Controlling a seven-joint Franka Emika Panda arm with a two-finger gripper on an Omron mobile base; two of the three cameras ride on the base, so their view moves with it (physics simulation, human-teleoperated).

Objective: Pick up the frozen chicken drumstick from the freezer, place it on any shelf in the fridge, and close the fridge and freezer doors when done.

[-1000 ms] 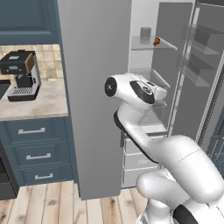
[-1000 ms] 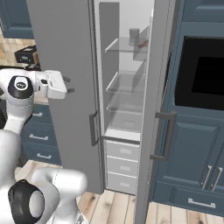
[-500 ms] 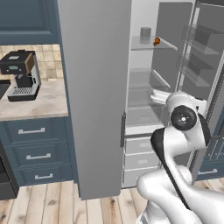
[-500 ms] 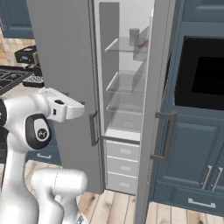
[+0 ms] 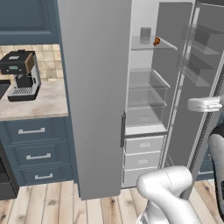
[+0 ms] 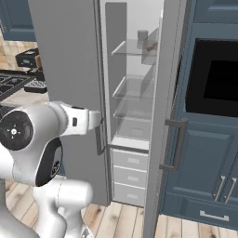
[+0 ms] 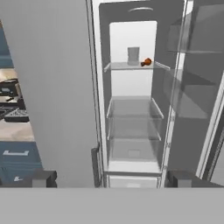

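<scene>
The frozen chicken drumstick [image 5: 156,41] [image 6: 151,47] [image 7: 147,62] is a tiny orange-brown lump on the top glass shelf of the freezer [image 5: 146,94] [image 7: 133,127]. It lies just right of a grey cylinder [image 7: 133,55]. The freezer door [image 5: 197,87] [image 6: 165,116] is swung wide open on the right. The fridge door [image 5: 94,96] [image 7: 52,87] covers its compartment on the left. My gripper [image 7: 113,179] is open and holds nothing. It is well back from the freezer, facing its shelves, below the drumstick's level.
A coffee machine [image 5: 19,74] sits on the counter [image 5: 43,103] at left, above blue drawers [image 5: 35,148]. A dark built-in oven [image 6: 216,76] is right of the open door. Grey drawers [image 5: 142,159] fill the freezer's bottom, and shelf bins [image 5: 201,39] line the open door.
The arm has swung from in front of the fridge door over to the right, and the hand now points at the open freezer. The gripper has stayed open. Doors and drumstick are unmoved.
</scene>
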